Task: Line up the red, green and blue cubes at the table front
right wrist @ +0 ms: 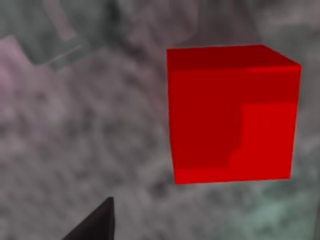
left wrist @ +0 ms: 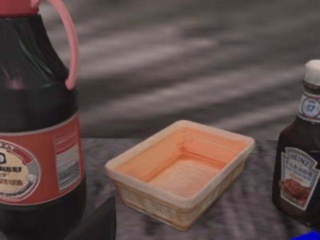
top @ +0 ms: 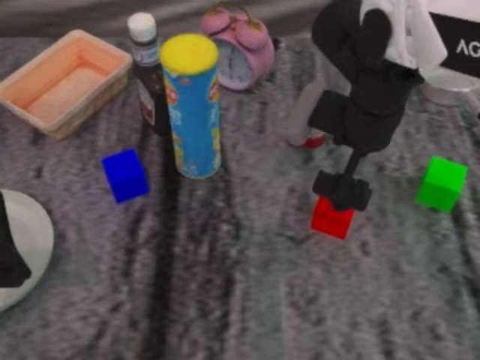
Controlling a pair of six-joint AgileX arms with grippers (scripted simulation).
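You had a cube lined up: the right gripper [top: 342, 196] hung over the red cube [top: 332, 217] at centre-right, finger state unclear; green cube [top: 442, 182] right, blue cube [top: 125, 175] left.

Our right arm reaches in from top right, forearm angled down toward surface middle-right. Our right gripper [top: 342, 196] points down, low, directly over red cube [top: 331, 217]; whether its fingers touch cube, cannot tell. One dark fingertip [right wrist: 97, 222] shows in right wrist view. Our left arm parked at left edge; left gripper [top: 9, 259] barely visible there.
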